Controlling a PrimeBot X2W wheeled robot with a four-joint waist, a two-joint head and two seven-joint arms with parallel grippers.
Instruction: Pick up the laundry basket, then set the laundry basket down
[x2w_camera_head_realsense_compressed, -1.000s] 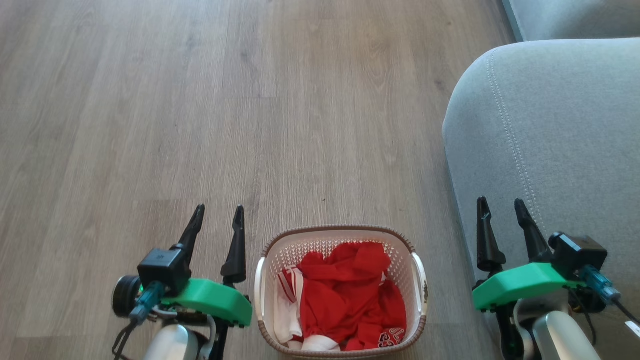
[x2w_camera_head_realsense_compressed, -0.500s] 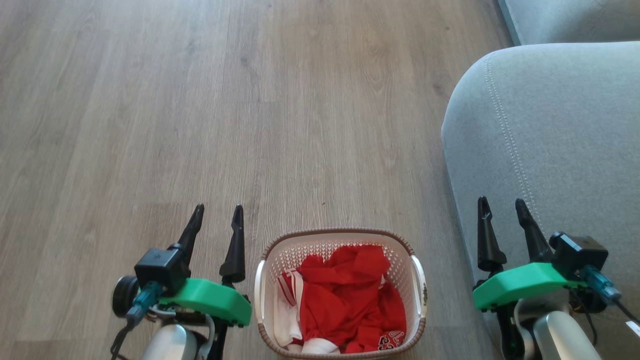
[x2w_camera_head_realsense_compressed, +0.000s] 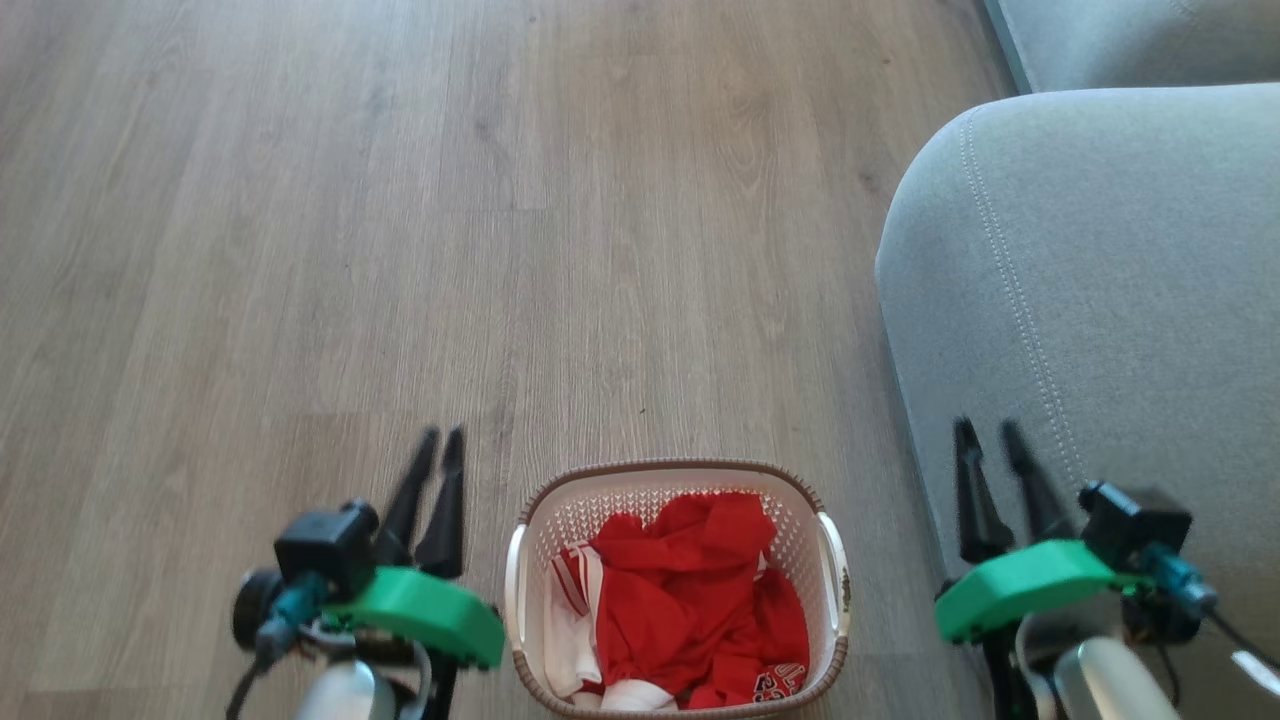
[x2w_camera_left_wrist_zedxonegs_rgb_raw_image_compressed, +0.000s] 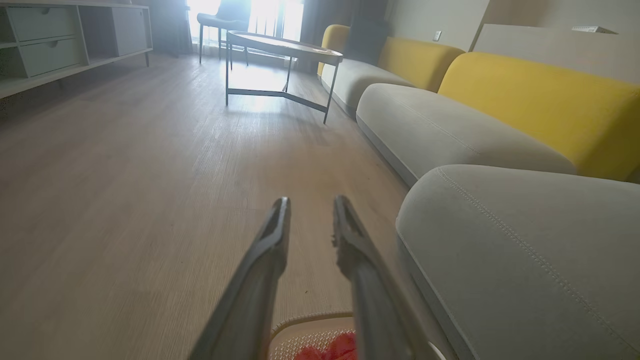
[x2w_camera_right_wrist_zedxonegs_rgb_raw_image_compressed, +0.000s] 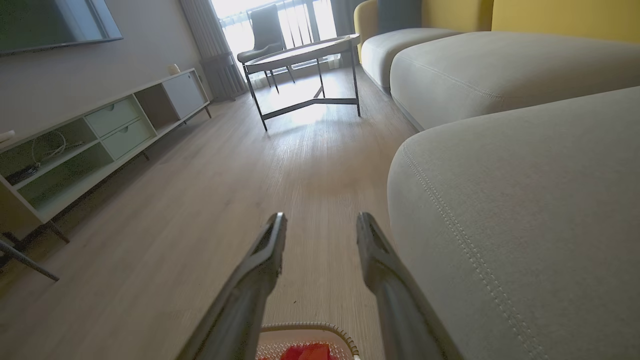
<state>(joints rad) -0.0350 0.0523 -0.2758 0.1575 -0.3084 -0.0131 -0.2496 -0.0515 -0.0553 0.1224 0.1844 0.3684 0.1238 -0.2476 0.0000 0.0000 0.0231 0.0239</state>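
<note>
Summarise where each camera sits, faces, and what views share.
Head view: on the head, looking down at the laundry basket and grey sofa; left gripper and right gripper flank the basket.
Left wrist view: low, facing along its own fingers toward the coffee table.
Right wrist view: same heading, own fingers, TV unit at left.
Shared: both wrist views catch the basket rim, sofa and table.
</note>
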